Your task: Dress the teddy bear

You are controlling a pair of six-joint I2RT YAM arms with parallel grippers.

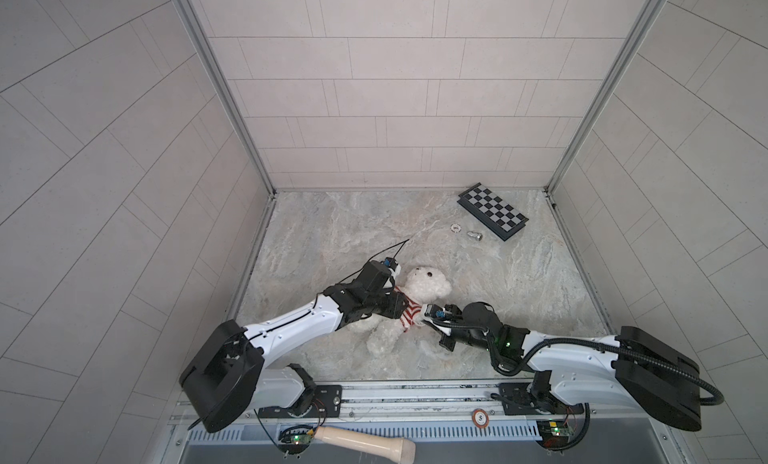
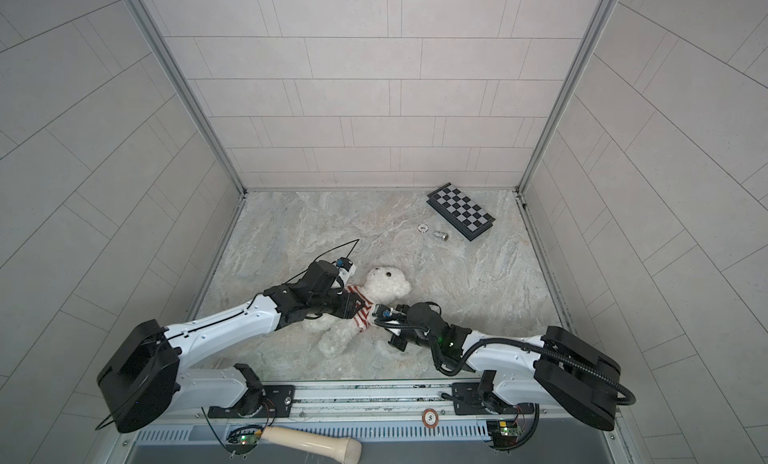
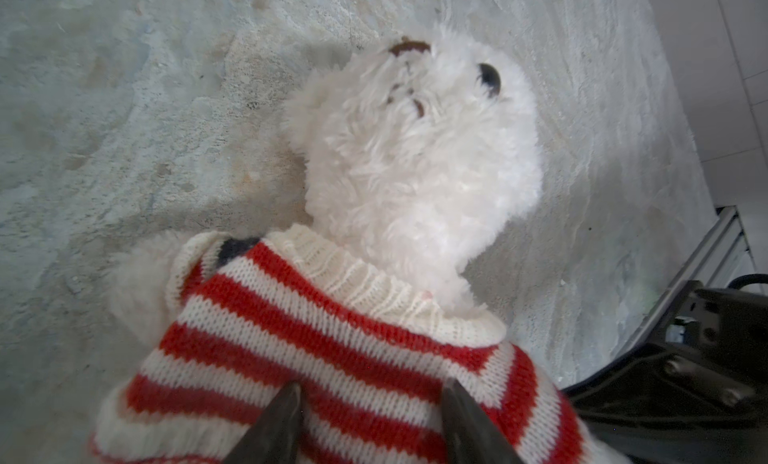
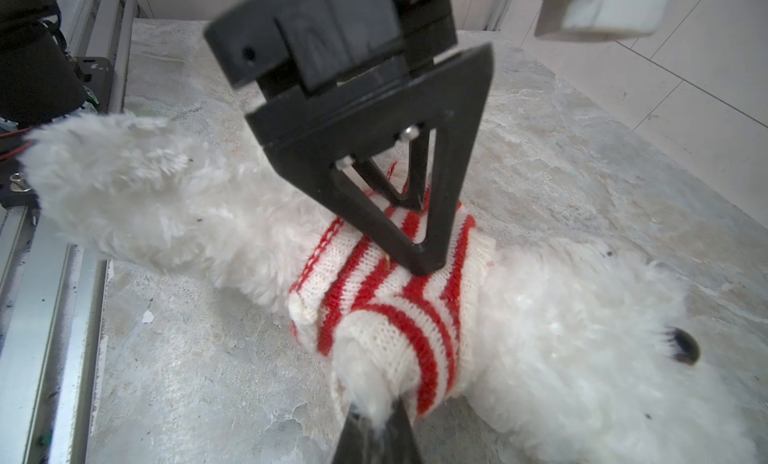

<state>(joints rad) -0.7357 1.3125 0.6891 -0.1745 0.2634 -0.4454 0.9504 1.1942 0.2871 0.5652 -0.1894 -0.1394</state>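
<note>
My right tool (image 4: 376, 408) is clamped on the bear (image 3: 415, 150) by its paw, left tool (image 3: 372, 385) apart over the sweater (image 3: 332, 337), so I'd grab the hem and pull down slowly.

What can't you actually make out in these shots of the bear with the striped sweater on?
- Underside of the sweater: every view, the teddy bear lies on it.
- Bear's chest: both top views, the left arm covers most of it.
- Right claw: right wrist view, the frame edge cuts off all but the tips pinching the bear's paw.
- Round token and metal piece beside the chessboard: both top views, too small to identify.
</note>
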